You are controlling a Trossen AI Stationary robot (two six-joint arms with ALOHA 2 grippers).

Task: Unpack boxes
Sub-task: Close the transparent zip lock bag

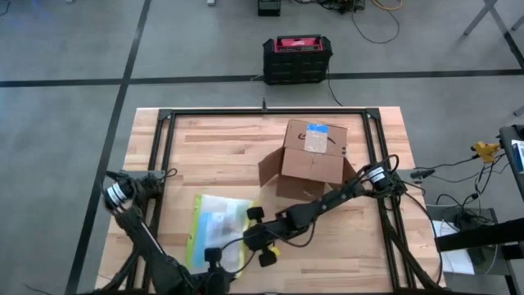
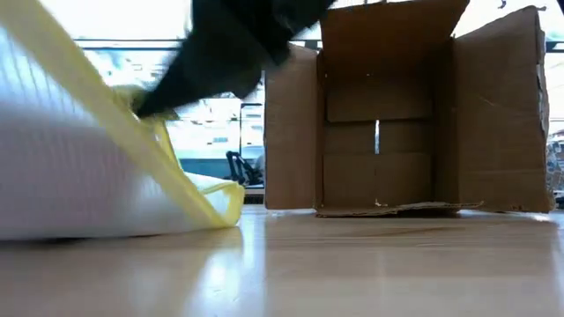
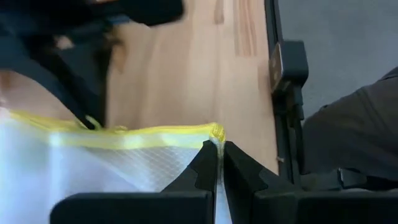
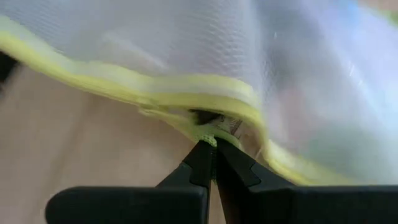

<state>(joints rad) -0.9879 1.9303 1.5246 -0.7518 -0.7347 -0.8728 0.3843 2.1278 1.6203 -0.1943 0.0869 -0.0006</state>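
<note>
The cardboard box (image 1: 313, 152) lies on its side at the far right of the tabletop (image 1: 213, 152), its open mouth facing the near edge and its flaps splayed. From table height the inside looks empty, though I cannot see into every corner. The clear yellow-edged pouch (image 1: 214, 227) has its edge held up off the wood, near left of the box and apart from it.

Both arms are on the pouch, not the box. The left pincer (image 3: 219, 163) is clenched on the pouch's yellow corner seam, with a thin sliver of film pinched between the tips. The right pincer (image 4: 212, 157) is clenched on a small tab at the yellow edge, probably the zip pull, though it is too blurred to be certain.

Risks from here:
- Both grips sit at the very tips on thin, slick plastic. Any pull apart or sideways could slip one seam free, and the pouch would flop onto the tabletop.
- If the right pincer holds only the pull and drags at an angle, the tab may pop out of its fingers, or the film may bunch and jam.
- The two arms opposing each other could stretch or tear the edge.
- The right arm's forearm reaches past the box's near flap; a wide swing could nudge the box.

A black and red case (image 1: 297, 58) sits on the floor beyond the far edge, out of play.
</note>
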